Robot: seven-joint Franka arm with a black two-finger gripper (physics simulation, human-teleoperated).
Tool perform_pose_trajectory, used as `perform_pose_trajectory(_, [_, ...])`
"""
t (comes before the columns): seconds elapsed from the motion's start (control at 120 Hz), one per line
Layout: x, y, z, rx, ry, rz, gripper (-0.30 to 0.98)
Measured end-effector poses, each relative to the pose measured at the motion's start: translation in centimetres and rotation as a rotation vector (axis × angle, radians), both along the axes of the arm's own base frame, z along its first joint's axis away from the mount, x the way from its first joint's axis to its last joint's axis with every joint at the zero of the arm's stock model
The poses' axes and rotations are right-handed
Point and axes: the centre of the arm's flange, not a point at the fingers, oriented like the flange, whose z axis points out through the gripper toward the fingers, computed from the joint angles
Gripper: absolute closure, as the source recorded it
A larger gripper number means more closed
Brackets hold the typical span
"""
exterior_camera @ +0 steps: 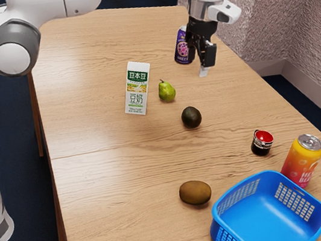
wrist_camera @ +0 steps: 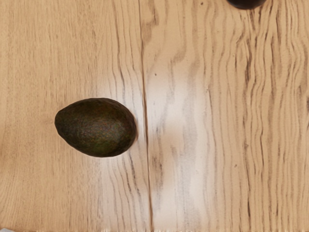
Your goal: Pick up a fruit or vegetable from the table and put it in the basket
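In the exterior view my gripper [exterior_camera: 203, 67] hangs over the table's far part, beside the purple can and apart from the produce; how its jaws stand cannot be made out. A dark avocado [exterior_camera: 191, 117] lies on the wood, nearer the camera than the gripper. The wrist view has this avocado [wrist_camera: 96, 127] lying on its side below my hand. A green pear [exterior_camera: 167, 91] rests beside the carton. The brown kiwi [exterior_camera: 195, 192] lies close to the blue basket [exterior_camera: 265, 177], whose visible inside holds nothing.
Behind the gripper stands a purple can [exterior_camera: 183, 46]. A white and green carton [exterior_camera: 137, 88] is left of the pear in the exterior view. Near the basket are a black item with a red top [exterior_camera: 262, 142] and an orange-pink can [exterior_camera: 302, 161].
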Motion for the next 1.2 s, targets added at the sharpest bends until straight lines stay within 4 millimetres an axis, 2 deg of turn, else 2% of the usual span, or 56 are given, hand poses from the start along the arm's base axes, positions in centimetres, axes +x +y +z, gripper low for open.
perform_pose_trajectory(0.283, [-0.1, 0.1, -0.1, 0.002, 0.011, -0.021, 0.0])
perform_pose_trajectory(0.508, [0.3, -0.3, -0.4, 0.001, 0.005, -0.123, 0.0])
perform_pose_trajectory(0.583, [-1.3, -3.4, 1.1, 0.001, -0.003, -0.213, 0.0])
perform_pose_trajectory(0.617, [-3.4, -5.1, 0.8, 0.013, 0.022, -0.254, 0.0])
perform_pose_trajectory(0.65, [-6.1, -7.0, -0.1, 0.032, 0.05, -0.3, 0.0])
perform_pose_trajectory(0.692, [-8.3, -10.0, -1.2, 0.046, 0.068, -0.368, 0.0])
perform_pose_trajectory(0.808, [-13.3, -19.6, -4.0, 0.053, 0.083, -0.586, 0.0])
perform_pose_trajectory(0.858, [-14.2, -22.3, -5.0, 0.038, 0.081, -0.652, 0.0])
perform_pose_trajectory(0.925, [-14.0, -23.1, -5.6, 0.009, 0.072, -0.683, 0.0])
perform_pose_trajectory(1.017, [-12.3, -21.9, -5.9, -0.026, 0.058, -0.68, 0.0])
perform_pose_trajectory(1.092, [-11.8, -21.7, -6.2, -0.039, 0.05, -0.689, 0.0])
perform_pose_trajectory(1.2, [-11.6, -23.5, -7.5, -0.044, 0.066, -0.713, 0.0])
